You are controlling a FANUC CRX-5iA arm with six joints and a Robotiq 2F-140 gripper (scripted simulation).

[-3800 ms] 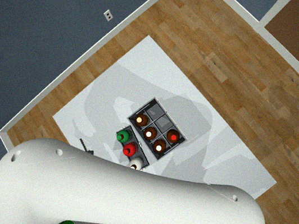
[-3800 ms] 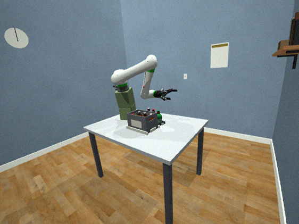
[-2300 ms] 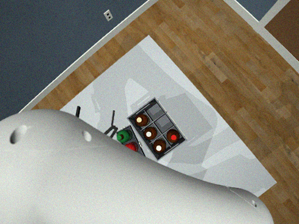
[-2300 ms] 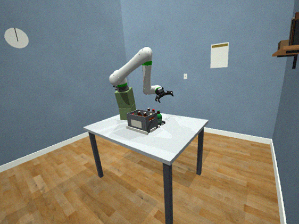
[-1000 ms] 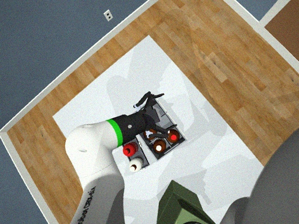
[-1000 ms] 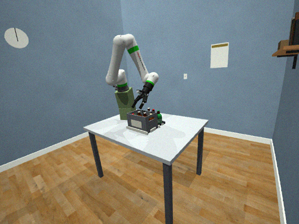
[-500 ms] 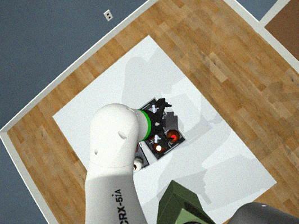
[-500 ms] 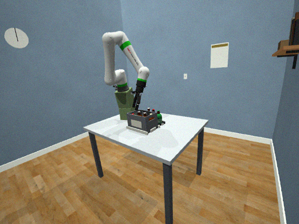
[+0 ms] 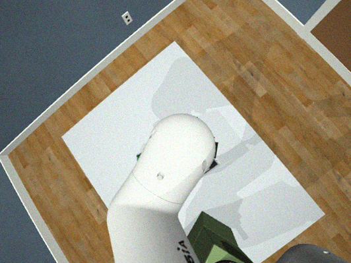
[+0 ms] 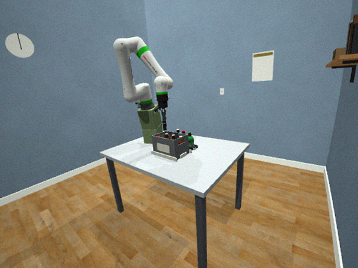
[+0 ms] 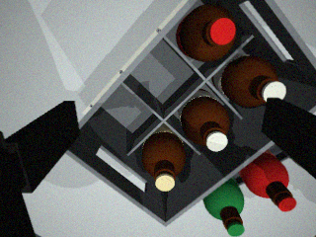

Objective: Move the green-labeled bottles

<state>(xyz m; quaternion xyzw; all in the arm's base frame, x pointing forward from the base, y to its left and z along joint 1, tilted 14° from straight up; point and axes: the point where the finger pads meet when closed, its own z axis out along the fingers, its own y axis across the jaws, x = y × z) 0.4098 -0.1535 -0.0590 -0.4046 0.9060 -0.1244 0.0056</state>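
Observation:
In the wrist view I look straight down on the dark grey crate (image 11: 183, 114). Brown bottles stand in several slots, one with a red cap (image 11: 222, 31), two with white caps (image 11: 216, 140) and one with a cream cap (image 11: 164, 182). Two slots (image 11: 150, 74) on the far side are empty. A green-labeled bottle (image 11: 226, 202) and a red-labeled bottle (image 11: 268, 179) stand just outside the crate. My gripper (image 11: 171, 117) is open and empty, above the crate. From the side, the gripper (image 10: 164, 122) hangs over the crate (image 10: 170, 144), and the green bottle (image 10: 190, 140) is on the tray behind it.
The crate sits near the middle of a white table (image 10: 179, 162). The green robot pedestal (image 10: 147, 124) stands at the table's back edge. In the overhead view my white arm (image 9: 170, 163) covers the crate and tray.

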